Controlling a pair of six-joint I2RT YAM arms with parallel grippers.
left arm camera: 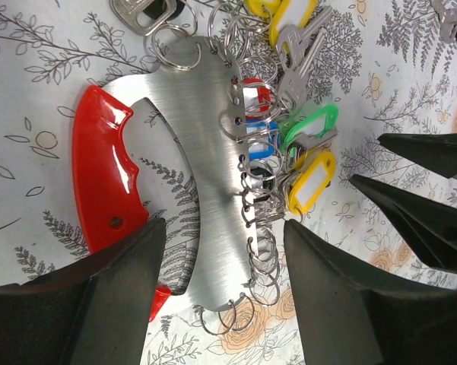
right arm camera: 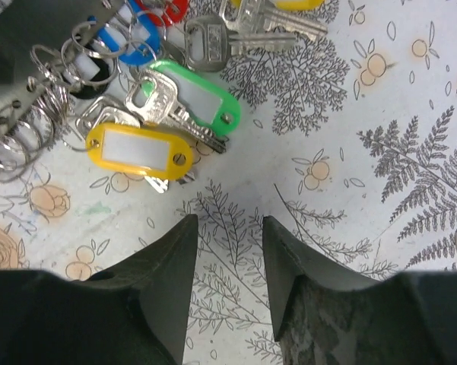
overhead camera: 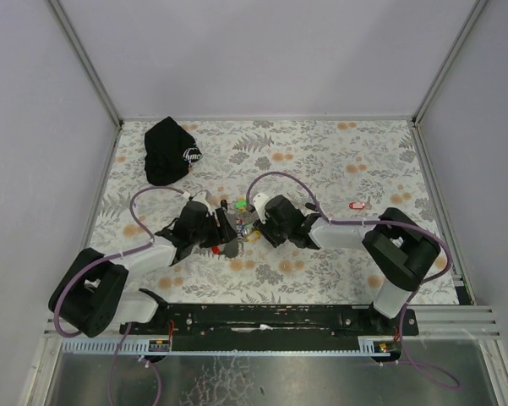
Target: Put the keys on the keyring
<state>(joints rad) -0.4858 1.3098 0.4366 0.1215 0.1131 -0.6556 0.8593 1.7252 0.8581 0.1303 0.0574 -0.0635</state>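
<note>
Floral table (overhead camera: pixel 338 161), keyring (left arm camera: pixel 213 190) between spread left fingers (left arm camera: pixel 99 304), keys (right arm camera: pixel 137 150) before parted, empty right fingers (right arm camera: pixel 160 281).

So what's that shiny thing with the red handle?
The key holder is a flat, curved plate of brushed metal with a glossy red plastic grip along one side. Small wire rings line the opposite edge; several carry keys with coloured tags. It lies flat on the flowered tablecloth, its end between the left gripper's open fingers.

Black-and-white arms (overhead camera: pixel 346 233), seemingly purple cables (overhead camera: pixel 275 174)
</note>
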